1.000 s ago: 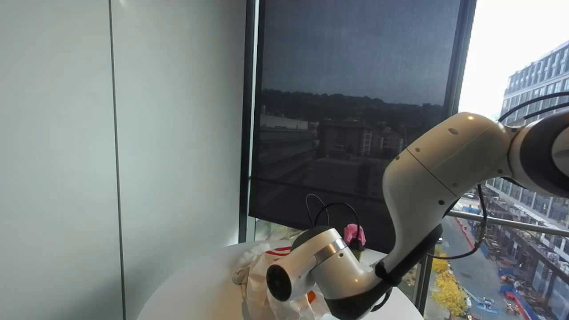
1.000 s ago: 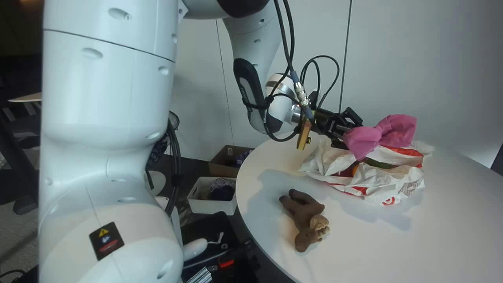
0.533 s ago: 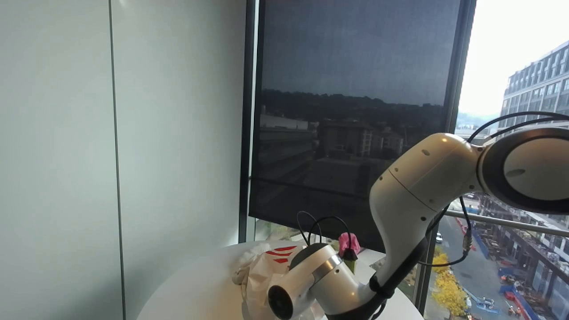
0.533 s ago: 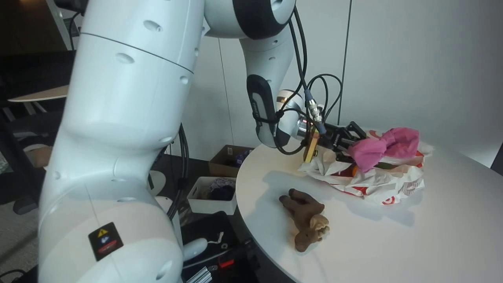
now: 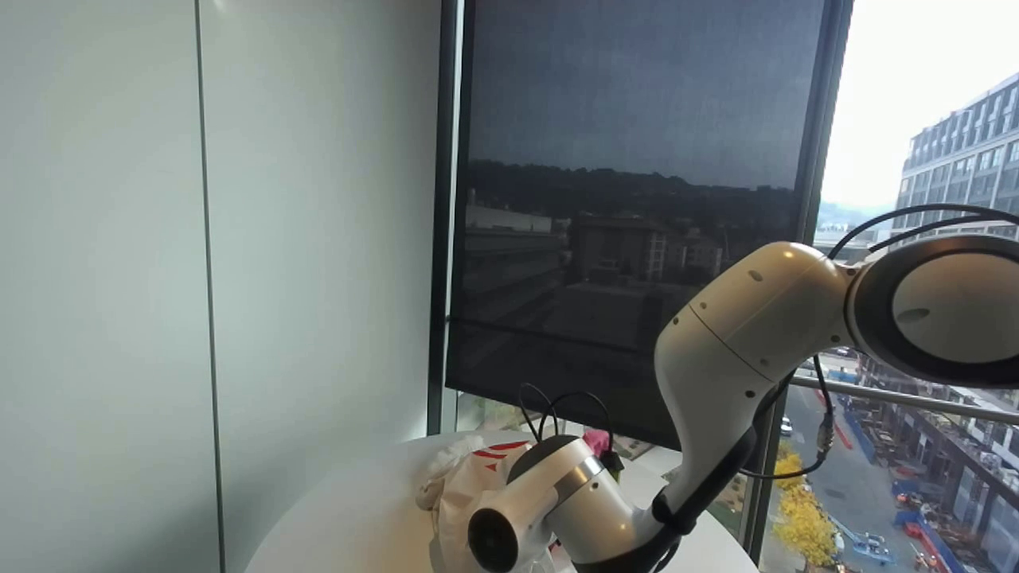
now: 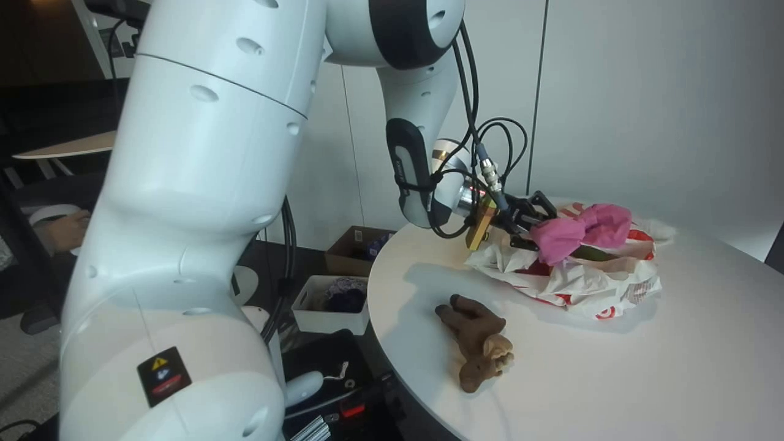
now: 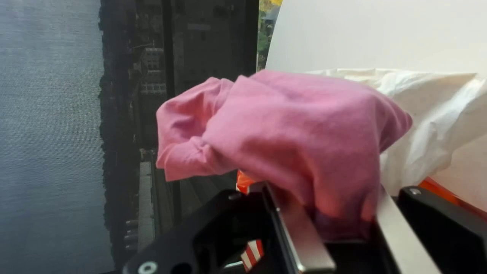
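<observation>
Because the pink cloth bow [image 7: 296, 121] looks like plain soft fabric, I judge it light, limp and hard to damage, with little slip against the gripper [image 7: 327, 201]. One of its lobes is pinched between the metal fingers [image 7: 304, 236], which are closed on it while most of the bow juts beyond the tips; the gathered middle would probably be a firmer place to take hold, since a lobe may fold or sag. The bow is held up over a white plastic bag [image 6: 612, 285], though whether cloth and bag touch I cannot tell. That bag, crumpled and printed in red, lies on the round white table [image 6: 582, 392], and through its mouth show a long green thing [image 6: 594, 253] and something dark red [image 6: 534, 268], neither clear enough to name. A pale fluffy thing [image 5: 458, 451] lies just beside the bag, perhaps touching it. Nearer the table's edge and apart from the bag lies a brown toy moose [image 6: 474, 337]. Beyond that edge, in an exterior view, a white bin [image 6: 331, 323] holds a dark, woolly-looking bundle [image 6: 346, 300], and near it a brown cardboard box [image 6: 349, 264] holds something purple [image 6: 381, 244].
</observation>
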Available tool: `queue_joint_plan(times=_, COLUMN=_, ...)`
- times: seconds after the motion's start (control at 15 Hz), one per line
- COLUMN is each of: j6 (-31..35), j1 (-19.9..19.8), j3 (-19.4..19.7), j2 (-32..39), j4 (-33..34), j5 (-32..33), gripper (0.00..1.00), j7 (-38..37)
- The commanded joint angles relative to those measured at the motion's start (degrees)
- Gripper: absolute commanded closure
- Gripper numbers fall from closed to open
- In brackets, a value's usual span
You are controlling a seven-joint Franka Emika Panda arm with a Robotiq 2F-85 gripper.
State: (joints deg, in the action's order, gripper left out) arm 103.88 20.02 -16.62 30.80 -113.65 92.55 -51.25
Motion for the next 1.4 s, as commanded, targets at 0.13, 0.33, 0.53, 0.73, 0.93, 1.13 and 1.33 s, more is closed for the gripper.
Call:
queue_joint_plan(times=0.13, j6=13.0, j1=-2.4, j3=-2.5, j2=-1.8, j4=2.3, j5=-7.2, gripper=0.85, j7=-0.8)
queue_joint_plan(times=0.33, j6=19.4, j1=-2.9, j3=-1.9, j2=-3.5, j4=2.8, j5=-10.5, gripper=0.86, j7=-1.9)
queue_joint_plan(times=0.53, j6=24.5, j1=-4.3, j3=-0.7, j2=-5.0, j4=2.3, j5=-14.2, gripper=0.86, j7=-2.1)
queue_joint_plan(times=0.73, j6=30.7, j1=-6.0, j3=1.1, j2=-4.8, j4=2.4, j5=-16.8, gripper=0.86, j7=-2.7)
queue_joint_plan(times=0.93, j6=36.9, j1=-6.7, j3=3.3, j2=-3.4, j4=3.9, j5=-16.2, gripper=0.87, j7=-4.6)
queue_joint_plan(times=1.13, j6=43.0, j1=-6.6, j3=3.3, j2=-3.8, j4=3.6, j5=-17.9, gripper=0.86, j7=-4.7)
queue_joint_plan(times=1.33, j6=47.8, j1=-5.9, j3=3.5, j2=-3.0, j4=4.1, j5=-20.3, gripper=0.86, j7=-4.3)
